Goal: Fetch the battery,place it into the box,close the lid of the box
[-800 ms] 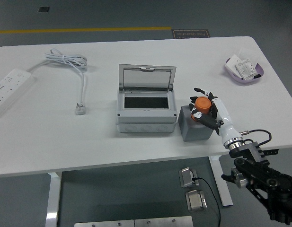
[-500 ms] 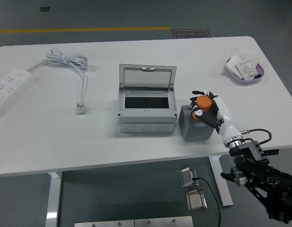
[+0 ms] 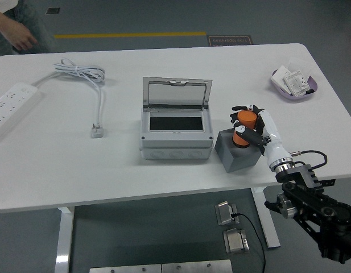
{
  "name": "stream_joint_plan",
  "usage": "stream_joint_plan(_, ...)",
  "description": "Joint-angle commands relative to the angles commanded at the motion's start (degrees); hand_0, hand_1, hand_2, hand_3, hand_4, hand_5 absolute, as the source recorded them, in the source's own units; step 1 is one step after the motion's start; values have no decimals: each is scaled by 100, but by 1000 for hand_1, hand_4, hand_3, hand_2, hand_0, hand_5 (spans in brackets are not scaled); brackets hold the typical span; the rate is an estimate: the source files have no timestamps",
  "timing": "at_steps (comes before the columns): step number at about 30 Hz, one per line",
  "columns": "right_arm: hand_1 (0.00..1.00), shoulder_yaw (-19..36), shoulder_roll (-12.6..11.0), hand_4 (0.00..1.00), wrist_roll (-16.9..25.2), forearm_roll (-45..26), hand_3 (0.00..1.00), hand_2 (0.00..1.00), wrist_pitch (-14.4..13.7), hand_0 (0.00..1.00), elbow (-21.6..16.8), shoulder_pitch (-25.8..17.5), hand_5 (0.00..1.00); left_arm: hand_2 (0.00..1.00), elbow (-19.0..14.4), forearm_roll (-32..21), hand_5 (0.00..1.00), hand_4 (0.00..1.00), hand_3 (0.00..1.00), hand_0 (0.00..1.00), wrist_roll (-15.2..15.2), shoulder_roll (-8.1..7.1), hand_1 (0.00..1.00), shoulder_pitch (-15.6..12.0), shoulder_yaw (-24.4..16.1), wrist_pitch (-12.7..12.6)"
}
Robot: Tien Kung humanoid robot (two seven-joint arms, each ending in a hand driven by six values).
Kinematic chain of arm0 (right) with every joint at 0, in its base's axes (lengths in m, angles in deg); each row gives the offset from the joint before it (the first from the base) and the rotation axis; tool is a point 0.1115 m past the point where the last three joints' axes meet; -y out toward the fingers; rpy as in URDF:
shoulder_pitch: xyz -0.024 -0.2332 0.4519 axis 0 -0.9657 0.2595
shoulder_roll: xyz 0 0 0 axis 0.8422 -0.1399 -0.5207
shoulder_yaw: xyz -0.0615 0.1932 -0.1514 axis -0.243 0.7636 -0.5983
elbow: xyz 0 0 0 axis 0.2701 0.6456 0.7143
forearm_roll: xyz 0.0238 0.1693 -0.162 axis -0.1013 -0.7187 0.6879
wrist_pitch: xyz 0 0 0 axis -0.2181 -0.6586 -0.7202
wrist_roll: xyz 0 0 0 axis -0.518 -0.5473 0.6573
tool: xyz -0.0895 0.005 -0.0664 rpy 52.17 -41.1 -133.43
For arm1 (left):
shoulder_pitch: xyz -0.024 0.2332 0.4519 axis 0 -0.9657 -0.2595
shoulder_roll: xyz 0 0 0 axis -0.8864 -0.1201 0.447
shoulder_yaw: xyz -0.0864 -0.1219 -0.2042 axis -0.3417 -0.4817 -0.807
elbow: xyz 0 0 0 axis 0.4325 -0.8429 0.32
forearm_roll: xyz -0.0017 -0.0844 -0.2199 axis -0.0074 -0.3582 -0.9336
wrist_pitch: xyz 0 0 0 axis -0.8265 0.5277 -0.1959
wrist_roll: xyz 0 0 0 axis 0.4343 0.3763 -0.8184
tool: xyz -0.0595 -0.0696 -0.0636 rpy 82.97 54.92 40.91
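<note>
While the right hand [image 3: 250, 126] was wrapped around the orange battery [image 3: 243, 128] over its grey block [image 3: 239, 152], the box [image 3: 176, 132] off to its left sat lid-up, nothing inside yet.

White table [image 3: 61, 170], grey floor [image 3: 135, 17], yellow floor line [image 3: 129, 35]

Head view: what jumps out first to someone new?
The right robot hand at the table's right, fingers closed on an orange battery above a grey block. Just left of it, mid-table, stands the grey box with its lid open and upright. Further off: a white power strip with coiled cable at far left, a purple dish at far right, and a person's hand at the top left corner.
</note>
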Motion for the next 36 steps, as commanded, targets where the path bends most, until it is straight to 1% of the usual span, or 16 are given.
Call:
stream_joint_plan(2,492,-10,-8,267,6,14,439,454,-29,479,-11,39,2,682,0,-4,189,633,625,667,-2,1,719,-2,6,0)
stream_joint_plan(3,482,-15,-13,200,1,42,408,447,-55,463,-26,59,2,682,0,-3,190,633,625,667,-2,1,720,-3,5,0)
stream_joint_plan(6,482,-54,-43,200,-96,273,408,447,-190,463,-125,138,2,682,0,4,190,633,625,667,0,1,720,-9,-1,0)
stream_joint_plan(8,482,-142,-77,200,-313,583,408,447,-366,463,-289,251,2,682,0,24,190,633,625,667,6,-1,720,-16,-19,-1)
stream_joint_plan(9,483,-184,-87,152,-404,716,402,447,-420,471,-352,302,2,683,0,34,192,634,625,668,9,-1,720,-19,-28,-2)
stream_joint_plan(11,483,-300,-93,152,-598,1000,402,447,-502,471,-479,450,2,683,1,65,192,634,625,668,18,-3,720,-22,-55,-2)
stream_joint_plan(14,483,-467,-62,152,-830,1421,402,447,-561,471,-590,687,2,683,1,84,192,634,625,668,21,-7,720,-20,-67,-2)
stream_joint_plan(15,433,-525,-43,138,-884,1553,403,448,-570,396,-603,769,2,683,2,81,192,635,627,668,19,-8,720,-18,-63,-2)
stream_joint_plan(18,433,-729,16,138,-1049,1908,403,448,-580,396,-604,1011,2,683,1,86,192,635,627,668,20,-13,720,-15,-64,-2)
stream_joint_plan(20,433,-878,56,138,-1167,2131,403,448,-579,396,-586,1163,2,683,0,114,192,635,627,668,29,-17,720,-16,-89,-3)
stream_joint_plan(21,333,-981,85,131,-1257,2260,397,435,-577,270,-565,1266,2,683,0,137,194,635,626,668,37,-21,720,-17,-110,-5)
stream_joint_plan(24,333,-1246,167,131,-1523,2607,397,435,-534,270,-487,1542,2,683,-2,198,194,635,626,668,59,-34,720,-17,-165,-9)
stream_joint_plan(27,306,-1485,262,135,-1893,2988,387,428,-386,241,-363,1832,2,683,-2,234,195,635,626,668,68,-48,721,-16,-197,-18)
stream_joint_plan(30,306,-1682,360,135,-2275,3356,387,428,-222,241,-204,2085,2,683,-2,288,195,635,626,668,82,-62,721,-17,-238,-28)
stream_joint_plan(33,295,-1849,450,134,-2557,3535,385,424,-112,225,-45,2283,2,684,-3,360,198,636,626,668,104,-77,721,-15,-305,-38)
stream_joint_plan(36,295,-2017,551,134,-2697,3584,385,424,-48,225,133,2462,2,684,-4,430,198,636,626,668,126,-93,721,-7,-374,-45)
